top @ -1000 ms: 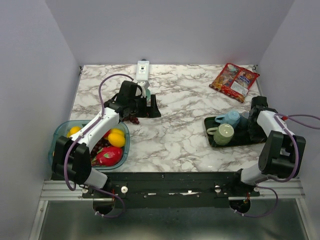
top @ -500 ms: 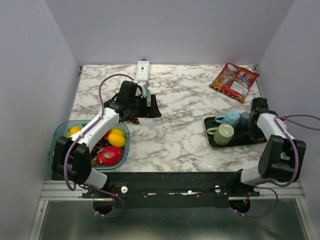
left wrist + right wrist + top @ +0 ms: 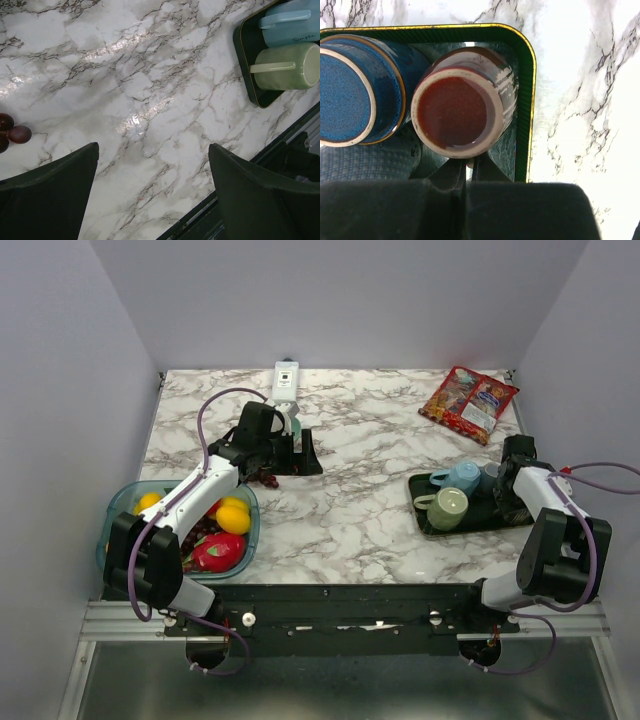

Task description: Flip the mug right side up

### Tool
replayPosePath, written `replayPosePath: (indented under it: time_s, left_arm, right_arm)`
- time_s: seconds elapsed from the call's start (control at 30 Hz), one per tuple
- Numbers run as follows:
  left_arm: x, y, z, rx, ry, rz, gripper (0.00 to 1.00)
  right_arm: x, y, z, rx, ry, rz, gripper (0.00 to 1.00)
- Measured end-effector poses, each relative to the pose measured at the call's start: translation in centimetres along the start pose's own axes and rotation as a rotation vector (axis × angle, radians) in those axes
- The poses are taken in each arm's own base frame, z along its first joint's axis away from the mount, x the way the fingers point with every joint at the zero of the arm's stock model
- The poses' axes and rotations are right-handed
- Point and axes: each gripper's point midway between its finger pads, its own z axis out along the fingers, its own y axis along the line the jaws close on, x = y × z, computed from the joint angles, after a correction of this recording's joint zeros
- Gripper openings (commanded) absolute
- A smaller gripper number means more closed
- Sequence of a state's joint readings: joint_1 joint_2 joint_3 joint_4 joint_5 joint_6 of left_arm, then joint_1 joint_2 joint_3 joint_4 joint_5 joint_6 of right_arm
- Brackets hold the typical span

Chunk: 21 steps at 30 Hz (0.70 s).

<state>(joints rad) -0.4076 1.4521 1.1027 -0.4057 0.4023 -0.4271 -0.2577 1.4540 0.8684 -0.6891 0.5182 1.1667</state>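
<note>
The mug (image 3: 452,110) is dark brown and glossy. It stands upside down, base up, in the right corner of a green gold-rimmed tray (image 3: 522,100). My right gripper (image 3: 469,167) is shut on its pale handle at the near side. From above, the right gripper (image 3: 503,492) sits over the tray's right end (image 3: 480,522) and hides this mug. My left gripper (image 3: 300,455) hangs open over bare marble far to the left, and the left wrist view shows nothing between its fingers (image 3: 50,195).
A dark blue mug (image 3: 355,95) stands upside down touching the brown one. A green mug (image 3: 446,508) and a light blue mug (image 3: 462,477) lie on the tray's left half. A fruit bowl (image 3: 125,502), grapes (image 3: 15,134), a snack bag (image 3: 468,403) and a white device (image 3: 286,380) are also on the table.
The right gripper's jaws have closed onto the mug's handle. Both arms have otherwise barely moved, and the left gripper stays open.
</note>
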Motion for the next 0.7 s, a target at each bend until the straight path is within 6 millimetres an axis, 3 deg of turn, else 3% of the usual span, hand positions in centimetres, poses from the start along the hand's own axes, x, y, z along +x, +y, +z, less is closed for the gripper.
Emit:
replayPosePath:
  time_s: [0.23,0.7]
  left_arm:
    - [0.2,0.1,0.0,-0.001,0.002,-0.001,0.99]
    - [0.2,0.0,-0.2,0.002,-0.006,-0.002,0.99]
  right_arm:
    - [0.1,0.2,-0.2,-0.02,0.011,-0.033,0.0]
    - [-0.5,1.0,-2.9,-0.139,0.038,-0.048,0.0]
